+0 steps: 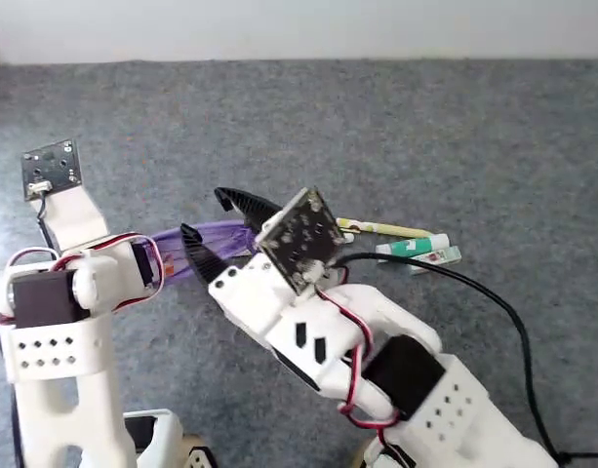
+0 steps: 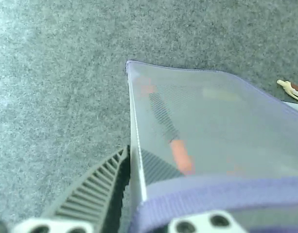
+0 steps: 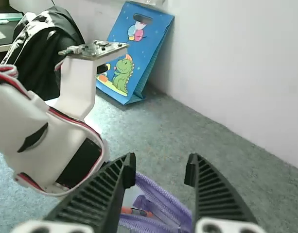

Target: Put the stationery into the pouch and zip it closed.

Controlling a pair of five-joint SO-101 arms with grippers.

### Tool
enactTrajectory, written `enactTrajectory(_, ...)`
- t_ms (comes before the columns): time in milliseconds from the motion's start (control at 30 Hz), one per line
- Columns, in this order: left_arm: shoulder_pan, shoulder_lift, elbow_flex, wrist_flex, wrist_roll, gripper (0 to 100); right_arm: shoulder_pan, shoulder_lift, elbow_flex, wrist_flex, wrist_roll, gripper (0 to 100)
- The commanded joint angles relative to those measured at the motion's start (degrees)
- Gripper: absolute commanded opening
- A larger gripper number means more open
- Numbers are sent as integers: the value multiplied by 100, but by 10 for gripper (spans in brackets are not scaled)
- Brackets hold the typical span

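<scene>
The pouch [image 1: 216, 236] is held up off the grey surface [image 1: 474, 127] left of centre, its long axis running left to right. Its left end is taken up by the left hand [image 2: 134, 204], which looks clamped on the purple edge band, though the contact itself sits at the very margin of the left wrist view and is hard to confirm. Through the mesh side an orange-and-black pen [image 2: 170, 138] shows already inside.

The right hand [image 3: 161, 167] hangs just above the pouch with its fingers spread and nothing between them. In the right wrist view the purple rim and an orange item inside it lie directly beneath the gap.

The rest of the stationery is still out on the surface, to the right of the pouch: a yellow pen [image 1: 381, 228] on the far side, a green-and-white tube [image 1: 414, 247] just nearer, and a second pale tube [image 1: 437, 257] nearest of the three. All lie close together with their long axes roughly left to right, nearly in line with the pouch.

These pieces lie on the right side of the right hand, back toward its own arm, while its fingers point left over the pouch. The right arm is plainly the nearer one and the left is occupied, so the next pick would seem to need the right hand drawn back rightward and turned so its fingers close across a pen's narrow width, not along it.
</scene>
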Motion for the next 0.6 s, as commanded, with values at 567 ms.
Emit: enactTrajectory(567, -352, 44, -215, 440, 62, 13, 3468, 48, -62, 3442, -35, 117)
